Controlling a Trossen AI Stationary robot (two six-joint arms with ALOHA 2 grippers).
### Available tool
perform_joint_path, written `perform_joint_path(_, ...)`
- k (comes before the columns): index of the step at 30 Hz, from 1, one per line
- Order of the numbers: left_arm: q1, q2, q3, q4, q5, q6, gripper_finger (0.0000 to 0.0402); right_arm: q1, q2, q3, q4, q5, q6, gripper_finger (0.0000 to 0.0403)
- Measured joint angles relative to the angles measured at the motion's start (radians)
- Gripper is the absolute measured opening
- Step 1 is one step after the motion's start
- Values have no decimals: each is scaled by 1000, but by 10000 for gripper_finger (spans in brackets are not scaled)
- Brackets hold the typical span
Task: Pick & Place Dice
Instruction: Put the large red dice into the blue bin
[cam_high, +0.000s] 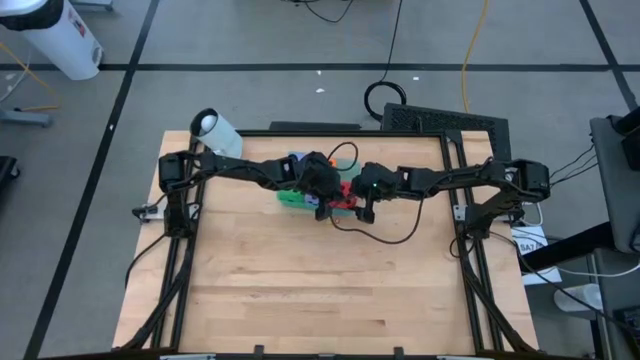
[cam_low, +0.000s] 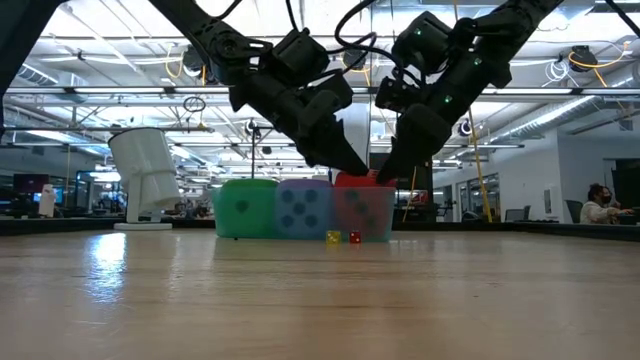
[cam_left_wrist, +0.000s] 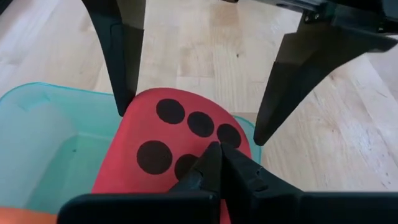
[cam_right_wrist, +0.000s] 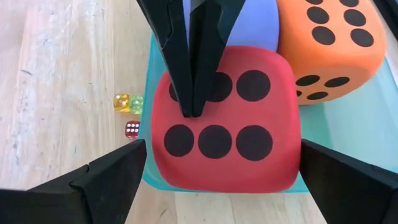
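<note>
A red die (cam_right_wrist: 224, 130) sits in one end of the teal tray (cam_right_wrist: 148, 68), its six-pip face up. An orange die (cam_right_wrist: 329, 43) and a purple die (cam_right_wrist: 258, 25) sit beside it in the tray. A green die (cam_low: 245, 208) shows at the other end. My left gripper (cam_left_wrist: 216, 163) is shut, with its tips on the red die's top. My right gripper (cam_right_wrist: 217, 180) is open. Its two fingers (cam_left_wrist: 121, 62) stand on either side of the red die, close to its sides. My left gripper has its shut fingertips (cam_right_wrist: 193, 106) on the red die's top face (cam_right_wrist: 214, 115), near the middle among the pips. The fingers come slanting down from the table's left. The die rests in the tray. Whether my right gripper's fingers touch the die's sides, I cannot tell.
Three tiny dice, yellow (cam_right_wrist: 121, 101), green (cam_right_wrist: 137, 103) and red (cam_right_wrist: 132, 129), lie on the table just outside the tray's near long side. A white cylinder (cam_high: 215, 130) stands at the table's far left corner. The wooden table (cam_high: 320, 290) stretches toward the near edge.
</note>
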Motion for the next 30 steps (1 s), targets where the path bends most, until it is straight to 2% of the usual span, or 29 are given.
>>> perform_joint_path(6,5,0,-6,7,18,16,4,-10,-23,0,-4,-32,12,399)
perform_joint_path(11,7,0,-6,7,24,13,7,-8,-90,0,5,-46,12,399)
perform_joint_path(22,8,-34,-10,7,3,103,6,-8,-230,0,-2,1,16,397)
perform_joint_path(30,18,-102,-11,-33,-13,160,9,-8,-243,0,-2,32,31,396)
